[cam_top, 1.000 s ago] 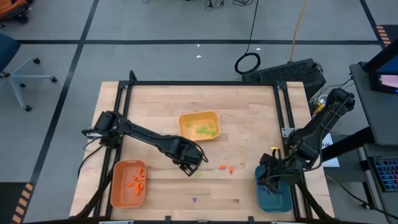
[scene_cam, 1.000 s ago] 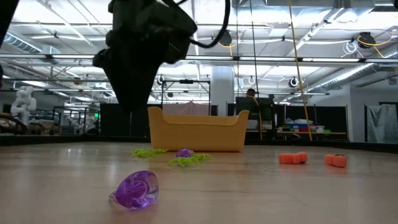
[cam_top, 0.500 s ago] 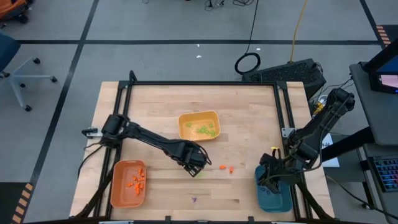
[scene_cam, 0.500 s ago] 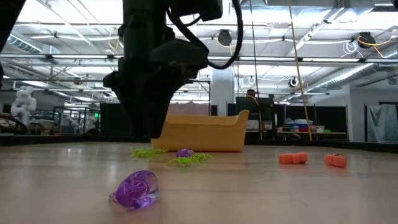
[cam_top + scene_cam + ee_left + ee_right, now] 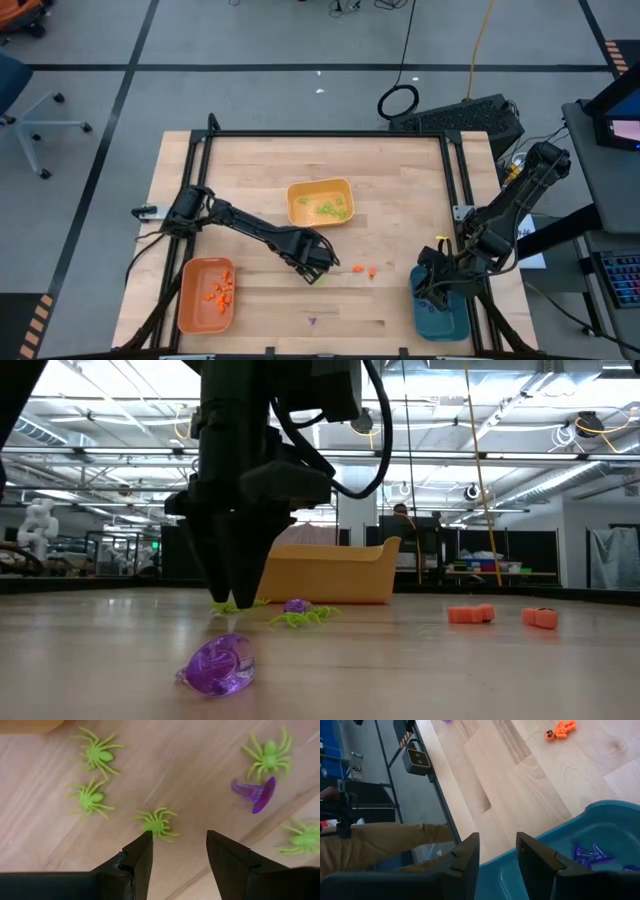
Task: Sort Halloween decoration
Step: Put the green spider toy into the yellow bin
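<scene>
Small green spiders [image 5: 156, 822] lie on the wooden table next to a purple witch hat [image 5: 255, 794]. My left gripper [image 5: 180, 837] points straight down over them, open, its tips low above the table [image 5: 232, 598]; the nearest spider lies just beyond the tips. In the high view it sits mid-table [image 5: 316, 266], in front of the yellow tray [image 5: 320, 202]. Two orange pieces [image 5: 365, 270] lie to its right, and a purple piece [image 5: 218, 663] lies near the front edge. My right gripper [image 5: 497, 842] waits open above the teal tray [image 5: 600, 830].
The yellow tray holds green pieces, the orange tray [image 5: 207, 294] at the front left holds orange ones, and the teal tray [image 5: 440, 318] at the front right holds purple ones [image 5: 587, 854]. A black frame [image 5: 320, 135] borders the table. A person's leg [image 5: 380, 840] shows beyond the table edge.
My left gripper has come down toward the table over the green spiders, still pointing down, with the gap between its fingers unchanged. The pieces on the table have stayed where they were.
</scene>
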You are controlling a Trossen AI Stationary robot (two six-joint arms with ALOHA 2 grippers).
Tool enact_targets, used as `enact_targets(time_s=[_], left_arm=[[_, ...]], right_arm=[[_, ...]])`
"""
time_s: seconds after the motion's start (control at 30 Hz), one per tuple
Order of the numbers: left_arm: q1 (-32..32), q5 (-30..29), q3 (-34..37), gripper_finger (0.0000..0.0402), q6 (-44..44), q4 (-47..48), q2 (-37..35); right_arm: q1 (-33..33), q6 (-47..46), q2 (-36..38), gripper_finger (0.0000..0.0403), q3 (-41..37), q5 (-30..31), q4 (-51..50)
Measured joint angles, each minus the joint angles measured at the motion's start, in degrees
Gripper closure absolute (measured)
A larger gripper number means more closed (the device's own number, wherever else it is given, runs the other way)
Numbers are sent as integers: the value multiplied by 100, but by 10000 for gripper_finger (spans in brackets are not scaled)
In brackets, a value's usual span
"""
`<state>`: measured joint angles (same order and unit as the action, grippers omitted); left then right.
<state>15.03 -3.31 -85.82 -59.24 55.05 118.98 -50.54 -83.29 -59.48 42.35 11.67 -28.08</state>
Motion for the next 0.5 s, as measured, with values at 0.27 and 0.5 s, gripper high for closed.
enact_targets(time_s=[0.27,0.5], left_arm=[[-5,-144,0,227,111,60,0],[-32,-134,0,227,118,143,0]], right_arm=[[0,26,1,285,0,10,0],[0,42,1,285,0,15,-2]])
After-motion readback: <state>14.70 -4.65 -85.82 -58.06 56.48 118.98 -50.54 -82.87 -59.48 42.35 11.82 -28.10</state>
